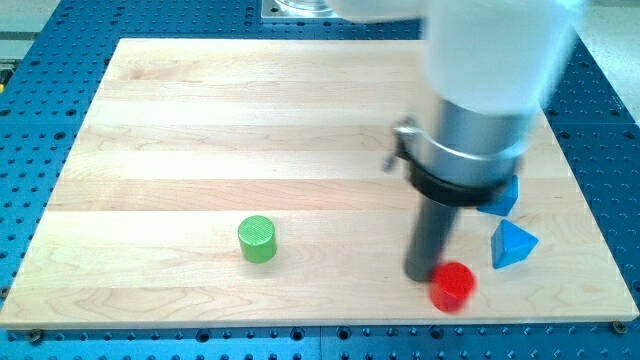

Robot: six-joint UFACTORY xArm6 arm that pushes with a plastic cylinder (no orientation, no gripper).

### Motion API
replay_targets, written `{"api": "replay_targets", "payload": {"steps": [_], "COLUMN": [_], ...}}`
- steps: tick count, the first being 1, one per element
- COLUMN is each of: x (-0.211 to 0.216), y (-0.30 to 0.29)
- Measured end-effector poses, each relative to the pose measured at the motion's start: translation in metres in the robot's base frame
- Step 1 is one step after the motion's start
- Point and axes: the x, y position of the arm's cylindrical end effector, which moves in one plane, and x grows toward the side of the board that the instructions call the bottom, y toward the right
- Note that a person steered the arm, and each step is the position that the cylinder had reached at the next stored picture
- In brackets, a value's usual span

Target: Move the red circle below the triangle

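The red circle (452,286) is a short, glossy red cylinder standing upright near the bottom edge of the wooden board (200,130), toward the view's right. My tip (420,276) sits just to its left, touching or nearly so; having no jaws, it holds nothing. The blue triangle (511,245) lies up-right of the circle, another blue block (503,197) sits above that, partly hidden, and a green cylinder (257,239) stands well apart to the left.

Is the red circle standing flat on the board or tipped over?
Upright: the red circle shows its round top face, by my tip, lower left of the blue triangle.
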Motion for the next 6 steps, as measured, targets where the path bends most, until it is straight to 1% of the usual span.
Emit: {"api": "replay_targets", "payload": {"steps": [1, 2, 3, 4, 5, 6], "x": [0.002, 0.028, 0.032, 0.031, 0.031, 0.031], "y": [-0.006, -0.030, -0.014, 0.031, 0.023, -0.026]}}
